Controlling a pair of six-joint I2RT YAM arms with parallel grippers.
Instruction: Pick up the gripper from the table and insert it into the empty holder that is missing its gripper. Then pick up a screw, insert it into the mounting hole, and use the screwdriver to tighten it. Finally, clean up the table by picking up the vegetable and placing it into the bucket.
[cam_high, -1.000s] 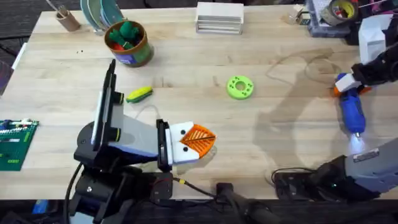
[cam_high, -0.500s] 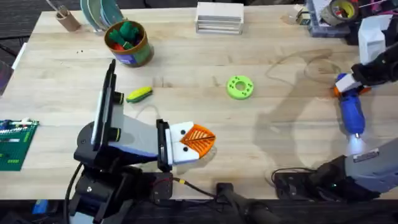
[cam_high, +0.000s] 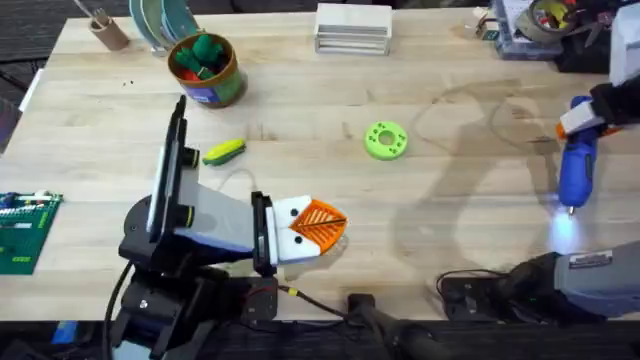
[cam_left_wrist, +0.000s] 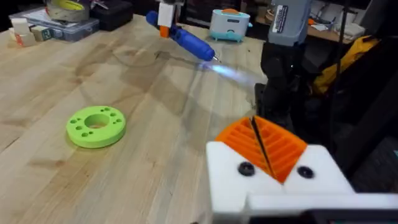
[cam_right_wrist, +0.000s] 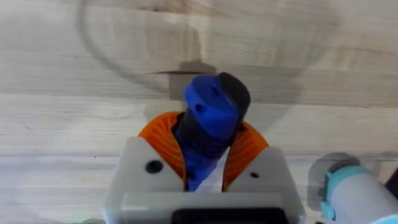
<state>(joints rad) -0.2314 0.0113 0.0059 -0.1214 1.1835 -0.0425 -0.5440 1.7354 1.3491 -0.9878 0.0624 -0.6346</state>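
The left gripper rests low at the front of the wooden counter, pointing to the robot's right. Its white holders carry orange ribbed pads pressed face to face with only a thin dark seam between them, so the fingers are closed with nothing between them. In the left wrist view each white block shows a dark screw hole below the orange.

The right gripper is raised over the right side of the counter and clamps the blue screwdriver by its upper end. In the right wrist view the orange pads sit on either side of the blue barrel, closed against it. The tool hangs tilted, its thin metal tip toward the counter, and a pale spot of light falls on the wood below the tip. From the left wrist view the screwdriver shows in the air beyond the green ring-shaped disc, which lies flat near the counter's middle.

The yellow-and-green vegetable lies on the counter just beside the left arm's upper link, apart from the golden-brown bucket that stands farther back. The bucket holds dark green and red toys. A green circuit board lies at the counter's left edge.
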